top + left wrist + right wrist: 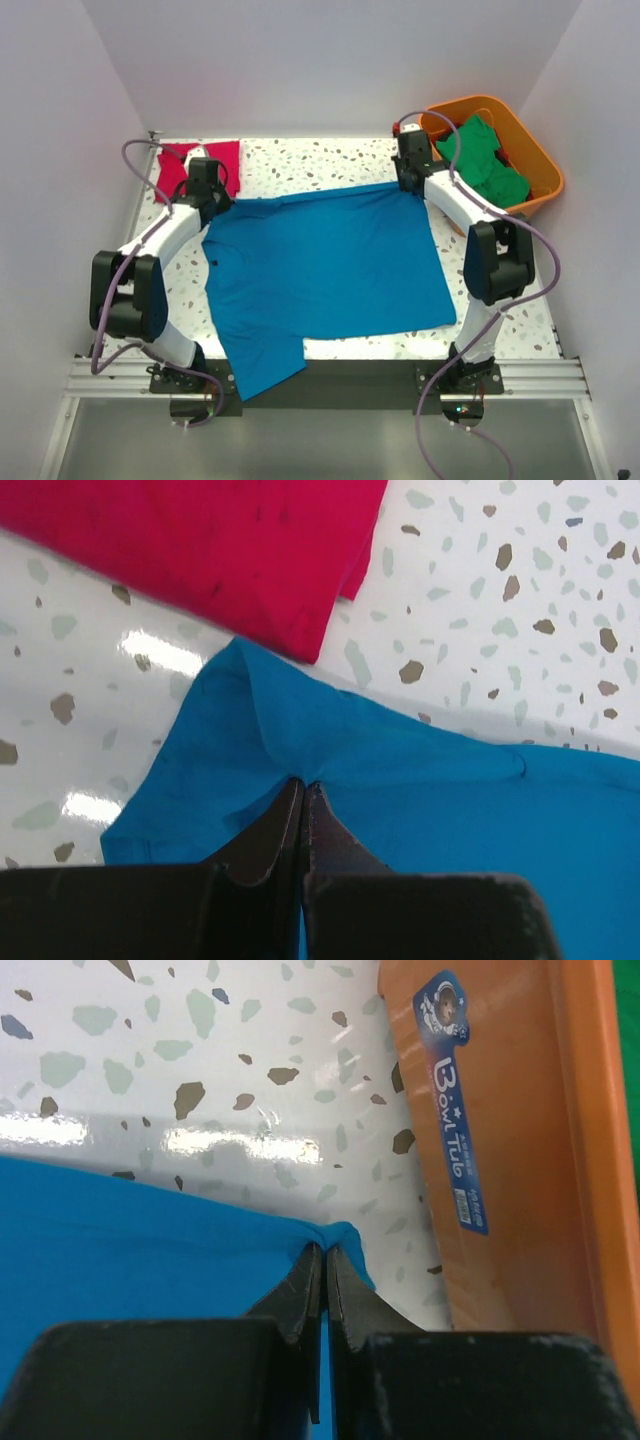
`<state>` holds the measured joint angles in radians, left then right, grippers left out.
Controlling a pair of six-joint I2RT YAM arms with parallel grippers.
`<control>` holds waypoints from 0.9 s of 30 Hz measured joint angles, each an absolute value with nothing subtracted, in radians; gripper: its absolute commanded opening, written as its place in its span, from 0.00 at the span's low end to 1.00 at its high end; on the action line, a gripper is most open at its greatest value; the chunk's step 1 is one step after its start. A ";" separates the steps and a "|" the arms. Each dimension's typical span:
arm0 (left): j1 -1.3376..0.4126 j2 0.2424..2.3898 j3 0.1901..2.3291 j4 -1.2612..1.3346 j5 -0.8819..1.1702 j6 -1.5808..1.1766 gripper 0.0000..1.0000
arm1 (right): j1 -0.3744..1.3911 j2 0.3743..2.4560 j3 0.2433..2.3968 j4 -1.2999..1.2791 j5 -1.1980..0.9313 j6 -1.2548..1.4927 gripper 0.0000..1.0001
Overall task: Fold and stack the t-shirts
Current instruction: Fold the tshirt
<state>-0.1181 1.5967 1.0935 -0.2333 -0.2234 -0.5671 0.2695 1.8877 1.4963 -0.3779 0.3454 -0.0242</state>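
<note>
A bright blue t-shirt (325, 265) lies spread flat across the middle of the table, one sleeve hanging over the near edge. My left gripper (214, 196) is shut on its far left corner; the left wrist view shows my left gripper (302, 785) pinching the blue cloth (430, 800). My right gripper (408, 181) is shut on the far right corner, and the right wrist view shows my right gripper (326, 1250) pinching the blue edge (120, 1250). A folded crimson red t-shirt (178, 163) lies at the far left; it also shows in the left wrist view (200, 550). Green t-shirts (485, 160) lie in the bin.
An orange plastic bin (540, 160) stands at the far right corner; its wall (500, 1140) is close to my right gripper. The speckled white table (320, 165) is walled on three sides. A metal rail runs along the near edge.
</note>
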 measured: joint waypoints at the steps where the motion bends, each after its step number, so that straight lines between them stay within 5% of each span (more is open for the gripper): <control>1: -0.118 1.577 1.071 -0.234 -0.216 -0.574 0.00 | 0.270 1.877 1.489 -0.379 0.344 -0.041 0.00; 27: -0.118 1.034 0.735 -0.600 0.037 -0.776 0.00 | 0.268 1.726 1.351 -0.406 0.332 -0.212 0.00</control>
